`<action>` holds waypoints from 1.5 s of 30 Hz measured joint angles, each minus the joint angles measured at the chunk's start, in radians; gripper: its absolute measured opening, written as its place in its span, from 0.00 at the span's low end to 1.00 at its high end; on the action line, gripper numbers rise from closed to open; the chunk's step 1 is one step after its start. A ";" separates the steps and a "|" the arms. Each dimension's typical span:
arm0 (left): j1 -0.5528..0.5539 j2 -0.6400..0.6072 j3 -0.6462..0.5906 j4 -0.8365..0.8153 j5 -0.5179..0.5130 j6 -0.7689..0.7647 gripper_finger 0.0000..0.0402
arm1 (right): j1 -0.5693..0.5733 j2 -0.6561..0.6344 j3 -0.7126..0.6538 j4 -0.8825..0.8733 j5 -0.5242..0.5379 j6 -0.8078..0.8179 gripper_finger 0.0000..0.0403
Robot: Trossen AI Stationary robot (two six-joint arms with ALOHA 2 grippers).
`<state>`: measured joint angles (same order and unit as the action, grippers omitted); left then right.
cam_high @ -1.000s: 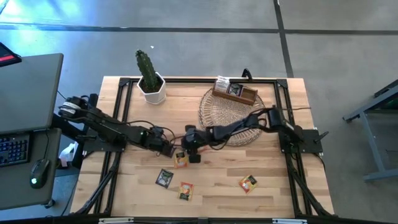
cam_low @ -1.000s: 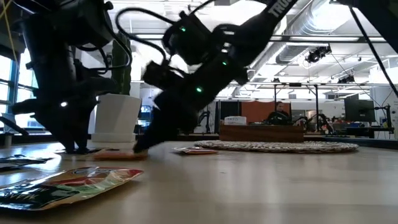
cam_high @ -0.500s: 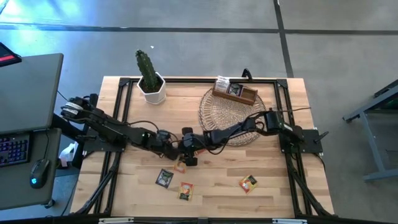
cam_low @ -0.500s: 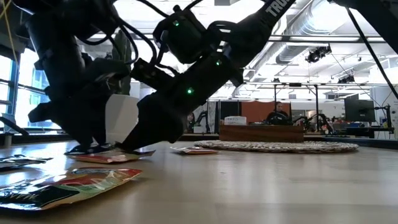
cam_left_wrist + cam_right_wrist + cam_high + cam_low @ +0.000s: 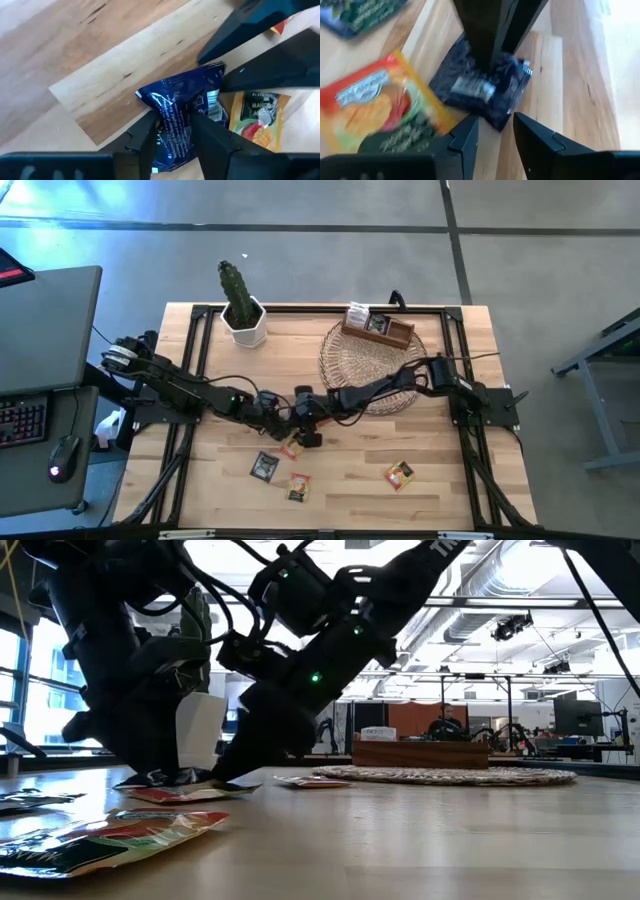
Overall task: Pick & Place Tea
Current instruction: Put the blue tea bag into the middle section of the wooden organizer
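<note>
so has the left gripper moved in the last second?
Yes. In the high view the left gripper has slid toward the round woven wicker mat, meeting the right gripper over a dark blue tea sachet.

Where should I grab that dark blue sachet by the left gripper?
Probably grip the dark blue sachet by its buckled, raised middle, coming down from above with the nearby left gripper. Its edges lie flat on the table and offer little to pinch; keep clear of the mango sachet next to it.
</note>
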<state>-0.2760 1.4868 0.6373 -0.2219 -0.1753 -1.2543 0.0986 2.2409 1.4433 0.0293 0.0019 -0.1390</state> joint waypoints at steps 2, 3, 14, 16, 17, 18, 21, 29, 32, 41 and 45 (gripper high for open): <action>0.000 0.000 0.000 -0.001 -0.004 0.024 0.25 | 0.000 -0.005 0.000 -0.027 -0.001 0.000 0.28; 0.000 0.000 0.000 -0.001 -0.007 0.034 0.23 | 0.000 -0.008 0.000 -0.039 -0.001 0.000 0.26; 0.002 0.002 0.005 0.060 -0.030 0.191 0.01 | -0.015 -0.090 0.000 -0.223 0.041 -0.051 0.16; 0.002 -0.001 0.023 0.062 -0.041 0.256 0.02 | -0.026 -0.147 0.000 -0.332 0.106 -0.057 0.15; 0.002 -0.001 0.036 0.066 -0.050 0.298 0.02 | -0.035 -0.181 0.000 -0.389 0.145 -0.055 0.14; 0.002 -0.001 0.050 0.067 -0.065 0.339 0.03 | -0.044 -0.216 0.000 -0.449 0.186 -0.048 0.14; 0.002 -0.001 0.100 0.063 -0.144 0.470 0.03 | -0.073 -0.344 -0.019 -0.581 0.306 -0.046 0.12; 0.002 -0.002 0.276 0.096 -0.470 1.034 0.03 | -0.217 -0.889 -0.490 -0.267 0.314 0.113 0.05; 0.014 -0.003 0.298 0.275 -0.478 1.295 0.03 | -0.262 -1.056 -0.747 0.098 0.050 0.175 0.04; 0.137 -0.003 0.299 0.693 0.192 1.696 0.03 | -0.269 -1.141 -1.051 0.742 -0.260 0.283 0.14; 0.224 -0.003 0.298 0.748 0.437 1.710 0.03 | -0.237 -1.107 -1.024 0.749 -0.345 0.273 0.27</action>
<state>-0.0524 1.4837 0.9356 0.5256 0.2615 0.4556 -0.1385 1.1338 0.4193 0.7788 -0.3430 0.1341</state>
